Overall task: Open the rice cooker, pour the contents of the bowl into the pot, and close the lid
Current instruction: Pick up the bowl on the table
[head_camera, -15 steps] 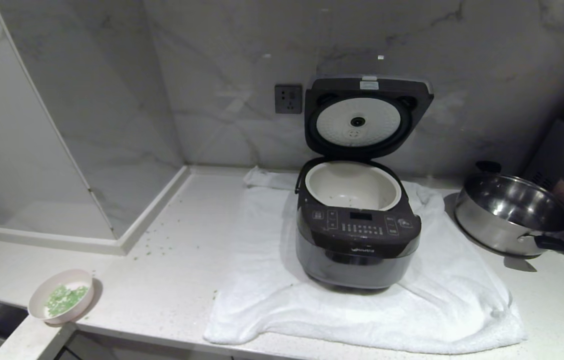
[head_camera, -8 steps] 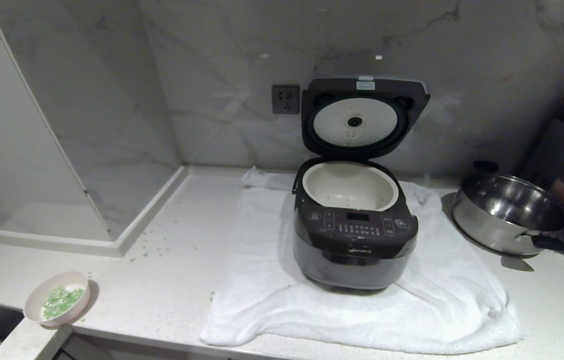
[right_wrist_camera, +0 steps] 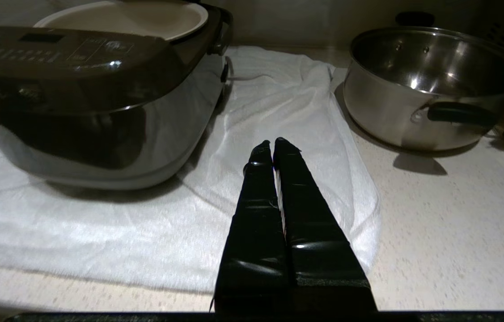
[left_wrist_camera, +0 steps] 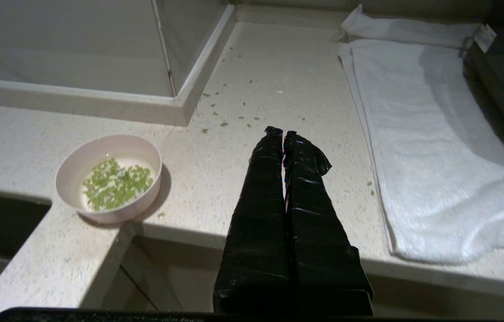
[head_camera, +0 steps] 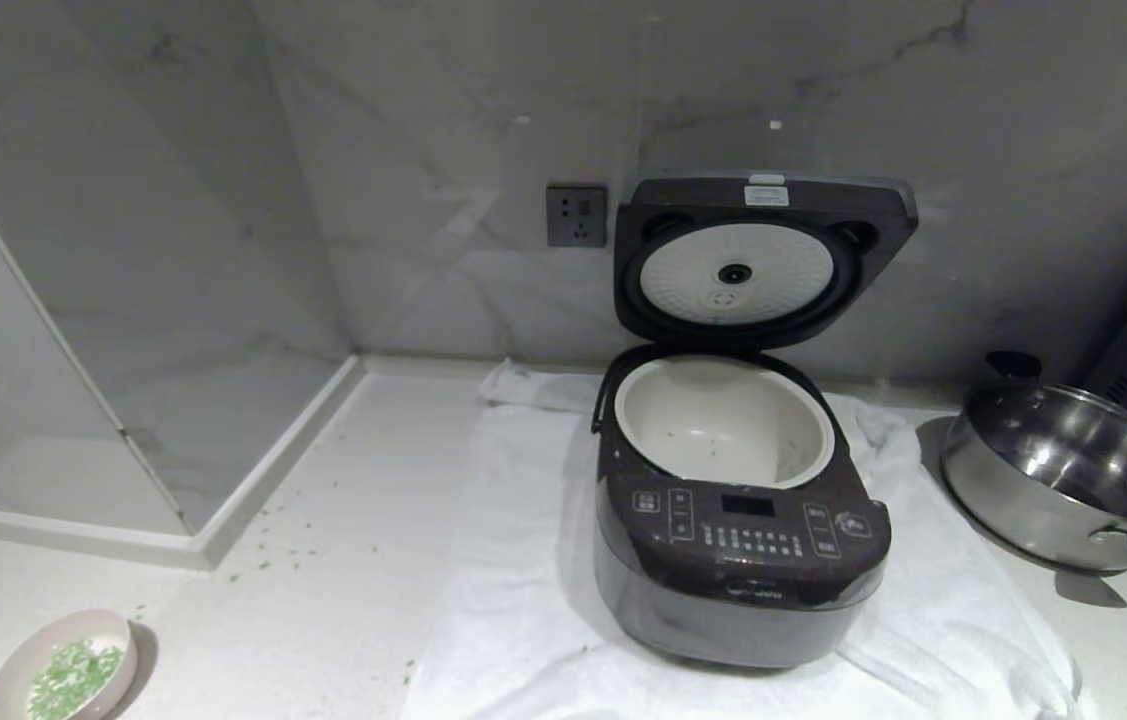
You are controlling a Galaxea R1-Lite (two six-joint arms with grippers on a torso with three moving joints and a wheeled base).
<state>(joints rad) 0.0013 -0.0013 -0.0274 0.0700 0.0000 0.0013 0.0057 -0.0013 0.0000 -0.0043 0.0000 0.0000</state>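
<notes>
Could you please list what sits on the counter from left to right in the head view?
Small pale pink bowl of green bits → dark grey-brown rice cooker with raised lid → shiny steel pan.

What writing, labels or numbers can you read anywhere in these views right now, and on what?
No text can be read as words.
Rice cooker front panel: small white button labels and a logo below them, too small and blurred to read.
Its display: dark, no digits showing.
Lid: a small white sticker at the top edge, print too small to read.
Wall socket: no marking legible.
Bowl, steel pan, towel: no text visible.
</notes>
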